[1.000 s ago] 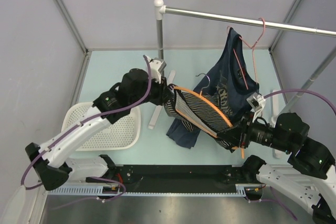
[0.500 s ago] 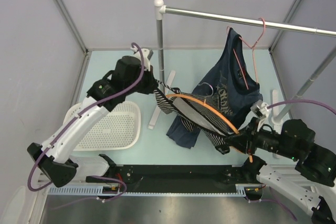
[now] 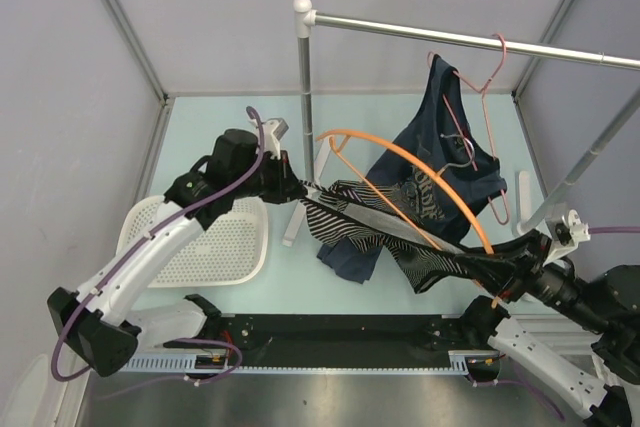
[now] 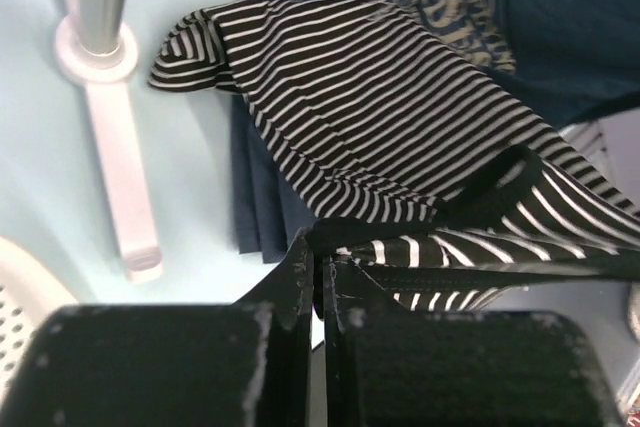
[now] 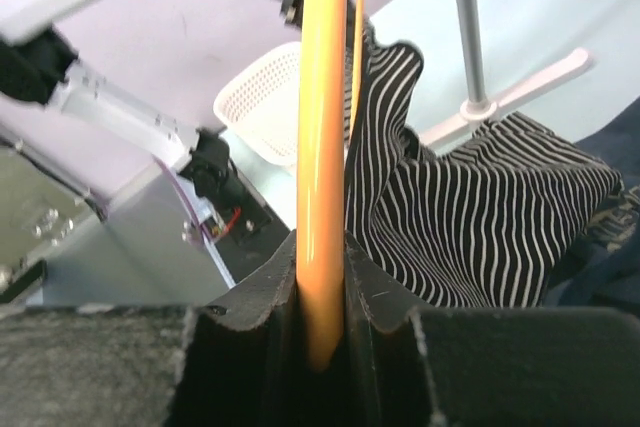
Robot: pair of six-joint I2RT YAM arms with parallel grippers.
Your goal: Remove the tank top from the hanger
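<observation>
A T-shirt (image 3: 445,162) is hanging from the rail (image 3: 420,31) and trailing onto the table (image 3: 215,132). In front of it, the tank top (image 3: 395,239) is stretching taut between the two grippers, above the table. The hanger (image 3: 425,165) is arching over the top, with its orange arm running from the right gripper (image 3: 503,282) up toward the rack's pole. The right gripper is pinching the hanger's lower end, and striped cloth is bunching just beside its fingers. The left gripper (image 3: 298,187) is pressing together on the top's dark-edged strap at its left end.
</observation>
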